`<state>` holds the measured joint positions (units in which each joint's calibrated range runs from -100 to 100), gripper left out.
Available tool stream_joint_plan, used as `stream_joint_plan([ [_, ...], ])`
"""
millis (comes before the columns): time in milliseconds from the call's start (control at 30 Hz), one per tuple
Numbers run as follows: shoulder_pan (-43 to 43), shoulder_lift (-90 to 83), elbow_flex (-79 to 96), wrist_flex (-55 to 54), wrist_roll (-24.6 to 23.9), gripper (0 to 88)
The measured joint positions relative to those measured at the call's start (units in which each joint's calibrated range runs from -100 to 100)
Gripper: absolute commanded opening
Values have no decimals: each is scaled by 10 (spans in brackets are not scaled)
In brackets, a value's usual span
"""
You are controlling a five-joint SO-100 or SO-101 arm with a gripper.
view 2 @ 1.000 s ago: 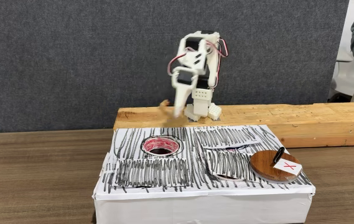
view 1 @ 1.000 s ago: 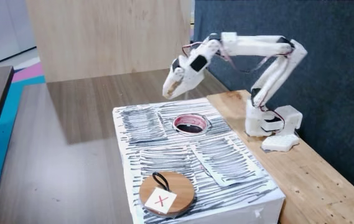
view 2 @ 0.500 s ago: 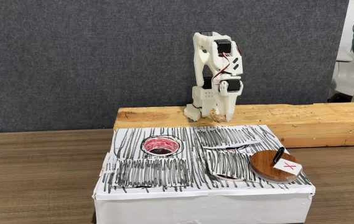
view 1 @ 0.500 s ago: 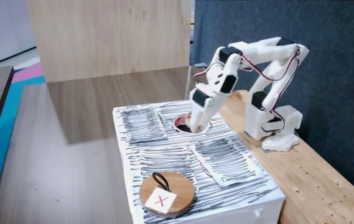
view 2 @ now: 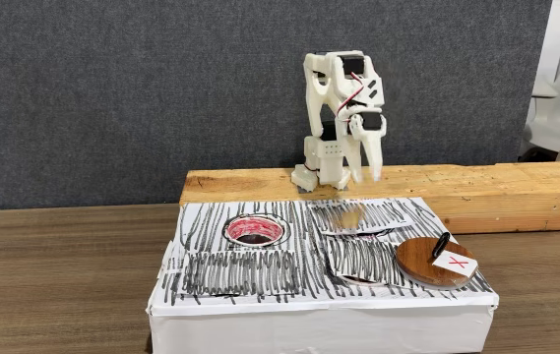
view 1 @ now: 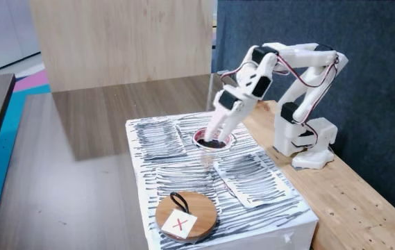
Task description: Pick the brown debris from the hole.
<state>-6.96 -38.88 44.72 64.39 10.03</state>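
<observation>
Debris is not something I can make out in either fixed view; the hole (view 1: 212, 140) is dark inside, with a white and reddish-pink rim, and sits toward the far end of the black-and-white striped box (view 1: 253, 187) in a fixed view, left of centre on the box top (view 2: 256, 231) in the other. The white arm (view 1: 301, 59) rises from its base (view 1: 307, 142) on a wooden plank (view 1: 353, 194), its upper link bent forward at the elbow and the forearm sloping down to the box. In that view the gripper (view 1: 209, 139) tip only lines up with the hole; it does not reach inside. In the other fixed view the gripper (view 2: 371, 169) hangs tip-down in front of the plank (view 2: 516, 187), to the right of the hole, so the two views together place it in the air beside the hole. The jaws are partly open, and they hold nothing. A wooden disc (view 2: 427, 264) at the box's near corner carries a white tag marked with a red X (view 1: 180, 224) and a black loop. No other writing is legible.
</observation>
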Motion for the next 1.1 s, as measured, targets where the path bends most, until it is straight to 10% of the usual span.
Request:
stream_joint_plan([
  [1100, 0, -2, 4, 2, 2, 486],
])
